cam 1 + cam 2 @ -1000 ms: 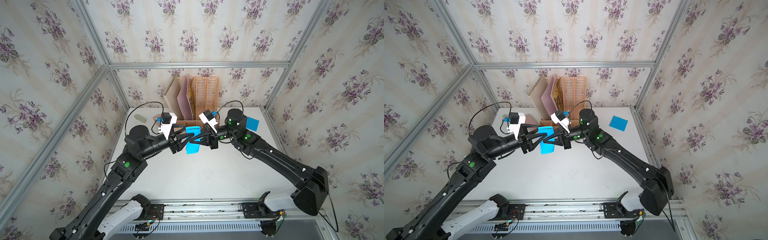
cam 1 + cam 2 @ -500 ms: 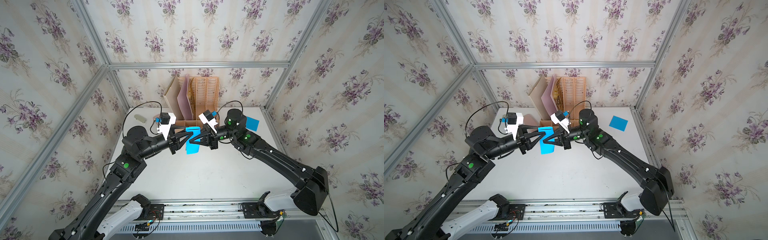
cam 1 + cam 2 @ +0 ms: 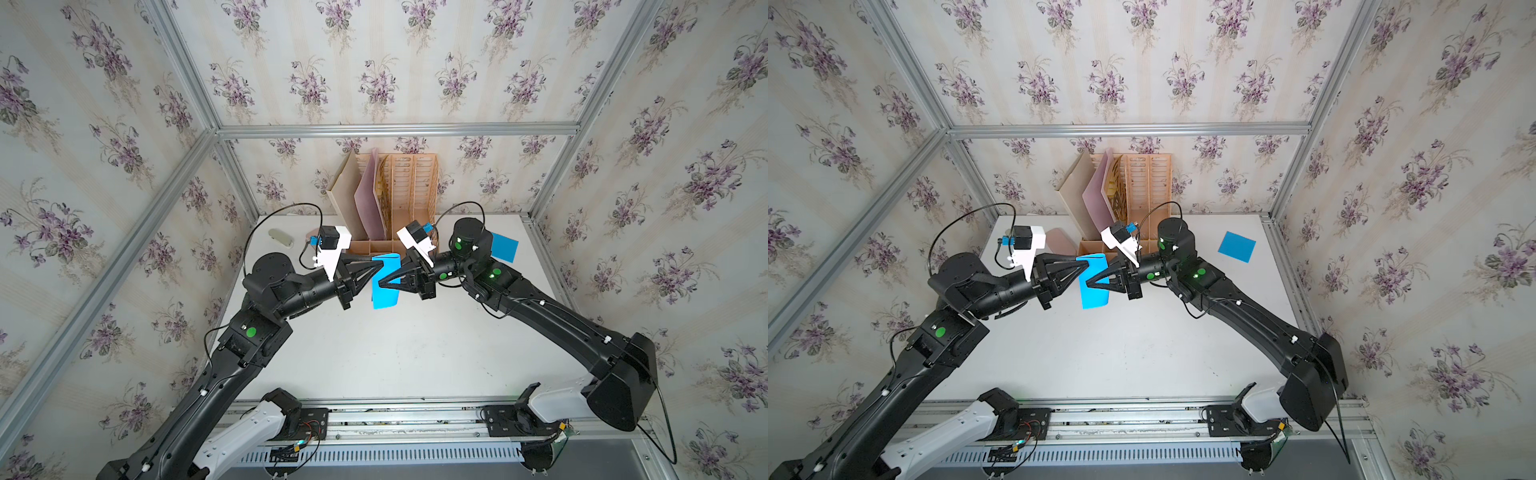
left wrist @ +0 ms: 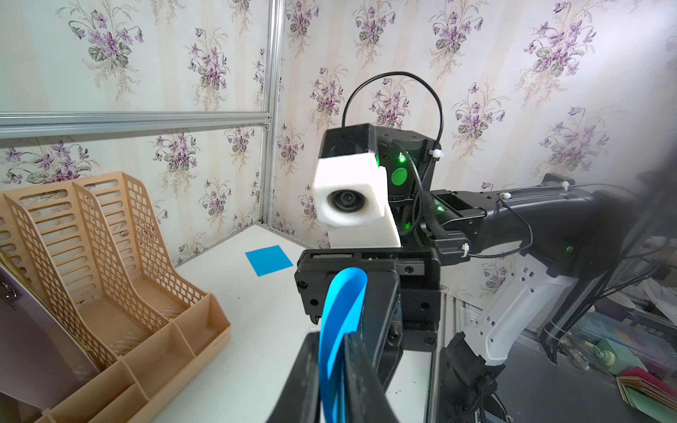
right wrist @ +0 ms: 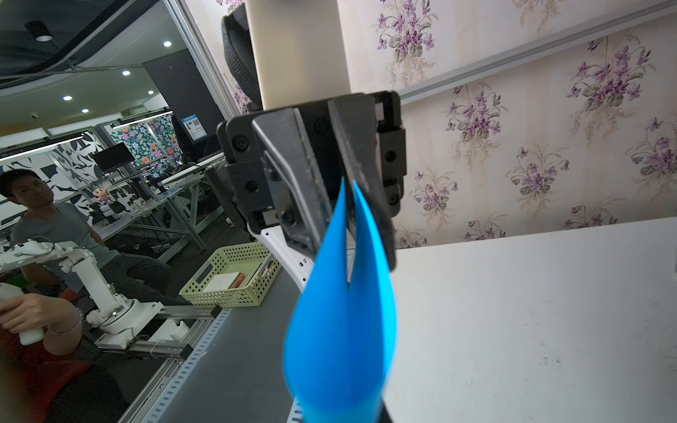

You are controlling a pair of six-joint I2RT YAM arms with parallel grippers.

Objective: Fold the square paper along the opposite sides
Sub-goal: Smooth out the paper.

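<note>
My left gripper [image 3: 376, 268] is narrow, with the paper [image 3: 384, 297] between its fingers [image 5: 304, 190]. Both free edges run in there together. My right gripper [image 3: 380, 286] is clamped on the same sheet from the opposite side. The paper hangs in the air at the centre of both top views, clear of the tabletop [image 3: 395, 353] and just below the rack [image 3: 411, 195] in the frame.

In the right wrist view the two layers bow apart into a teardrop, so I judge the bend is round and not yet creased. The sheet looks thin, very light and floppy, yet springy enough to open again if I let go. It also looks smooth, so a layer could slide under a loose pinch and the edges would stop matching.

I would hold it at the paired edges, both layers at once and near their middle, and grip firmly. Squeezing should not hurt it, but pulling my two grippers apart could tear it. (A spare sheet [image 3: 504, 247] lies flat at the tabletop's upper right.)
</note>
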